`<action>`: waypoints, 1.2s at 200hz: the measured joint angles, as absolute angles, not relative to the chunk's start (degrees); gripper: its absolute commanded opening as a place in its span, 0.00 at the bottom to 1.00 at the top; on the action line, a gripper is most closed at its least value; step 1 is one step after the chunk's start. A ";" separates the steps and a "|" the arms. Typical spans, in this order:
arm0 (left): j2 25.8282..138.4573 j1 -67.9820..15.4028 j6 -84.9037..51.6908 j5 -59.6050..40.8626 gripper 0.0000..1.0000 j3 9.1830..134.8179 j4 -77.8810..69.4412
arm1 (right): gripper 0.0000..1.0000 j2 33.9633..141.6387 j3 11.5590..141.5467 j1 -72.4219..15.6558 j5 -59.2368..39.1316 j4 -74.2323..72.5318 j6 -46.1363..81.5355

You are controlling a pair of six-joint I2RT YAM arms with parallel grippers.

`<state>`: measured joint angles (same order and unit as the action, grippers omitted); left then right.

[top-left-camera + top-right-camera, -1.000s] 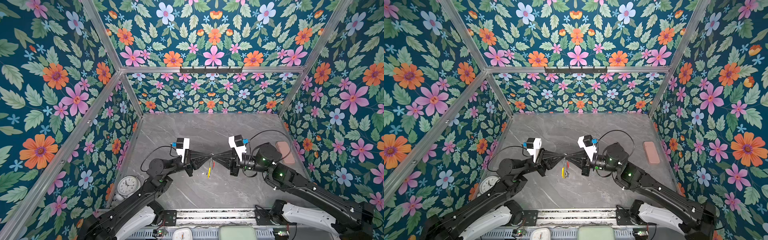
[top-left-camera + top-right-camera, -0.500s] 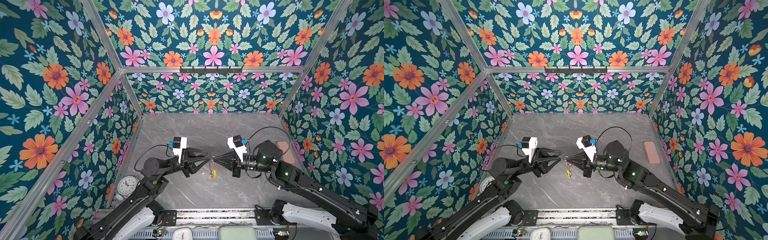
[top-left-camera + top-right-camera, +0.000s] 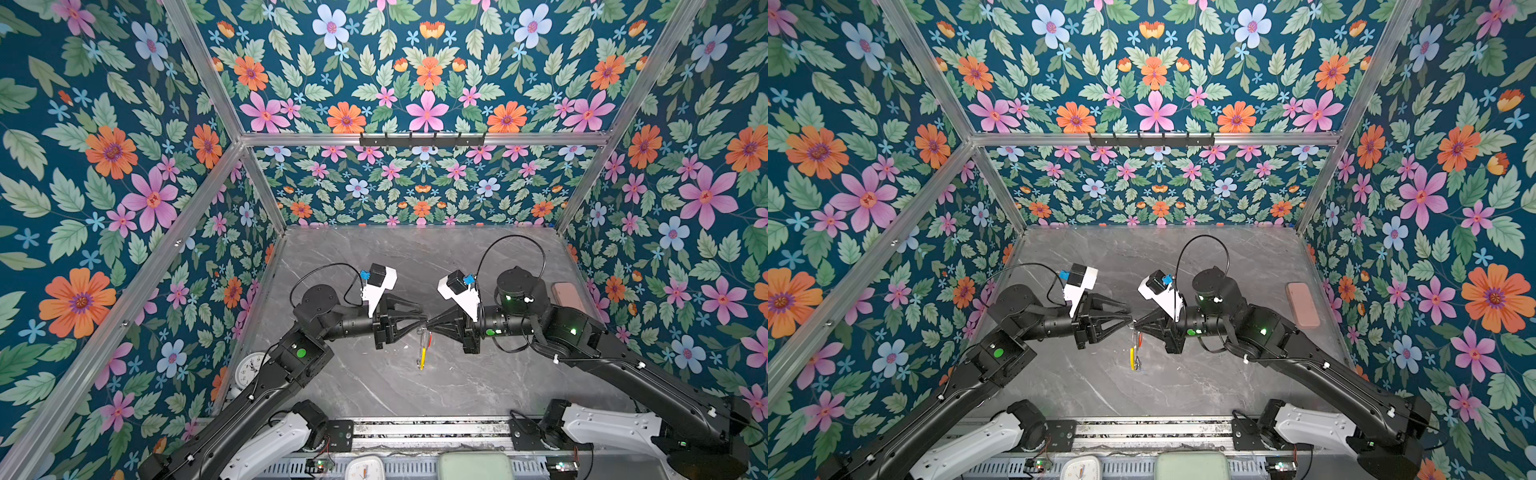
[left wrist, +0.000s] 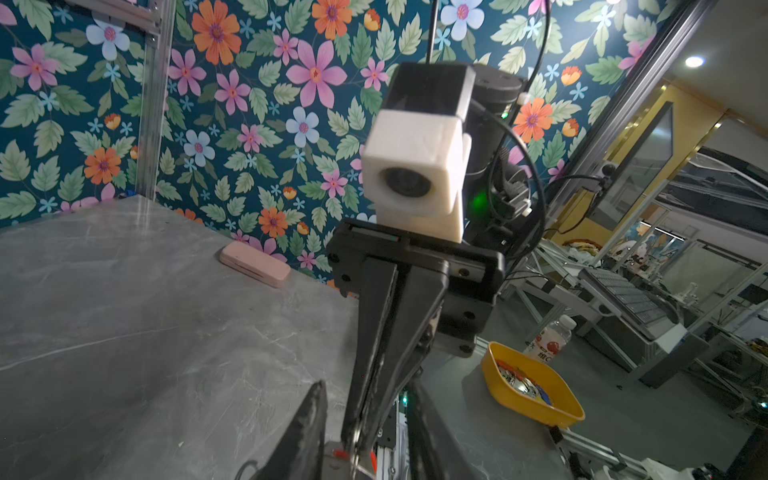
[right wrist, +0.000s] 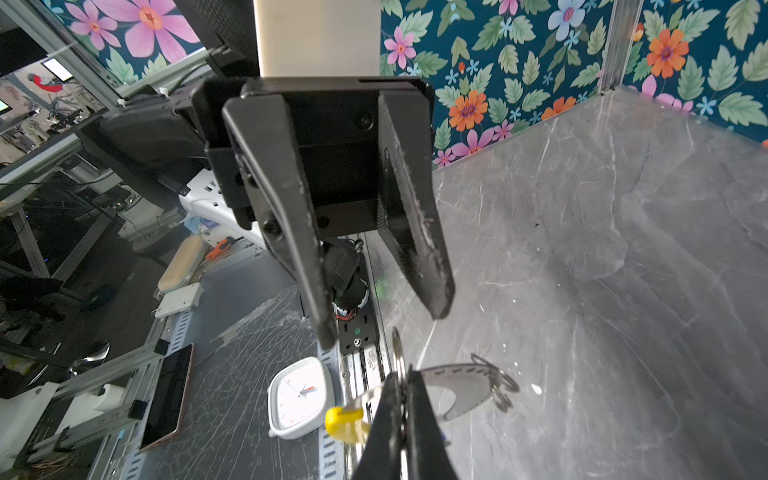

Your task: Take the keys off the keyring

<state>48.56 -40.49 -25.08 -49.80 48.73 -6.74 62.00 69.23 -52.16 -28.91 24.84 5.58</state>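
Observation:
The keyring (image 3: 422, 353) (image 3: 1133, 353) hangs on edge above the grey table, yellow section (image 5: 345, 419) low, small metal loops (image 5: 496, 382) on its thin silvery arc. My right gripper (image 3: 428, 325) (image 3: 1137, 326) (image 5: 402, 378) is shut on the hoop's top. A red tag (image 3: 429, 338) (image 3: 1140, 338) of one of the keys dangles just under the tips; the blade is unclear. My left gripper (image 3: 423, 315) (image 3: 1130, 315) (image 4: 365, 386) (image 5: 384, 328) faces it tip to tip, open, its fingers (image 4: 309, 419) either side of the right gripper's tips.
A pink case (image 3: 567, 297) (image 4: 254, 264) lies by the right wall. A round white clock (image 3: 249, 368) sits at the left wall behind the left arm. A square white clock (image 5: 299, 399) and a green pad (image 3: 473, 465) lie at the front rail.
The left gripper has opened from shut, drew back to the left, then returned to the right gripper's tips. The keyring stays hanging from the right gripper.

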 measured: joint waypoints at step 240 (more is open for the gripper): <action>47.29 -40.51 -23.90 -52.14 0.00 43.75 -12.03 | 0.44 59.92 67.07 -52.18 -26.13 22.50 4.34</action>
<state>47.29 -40.51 -23.90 -52.14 43.75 -12.03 59.92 67.07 -52.18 -26.13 22.50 4.34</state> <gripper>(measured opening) 0.050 0.428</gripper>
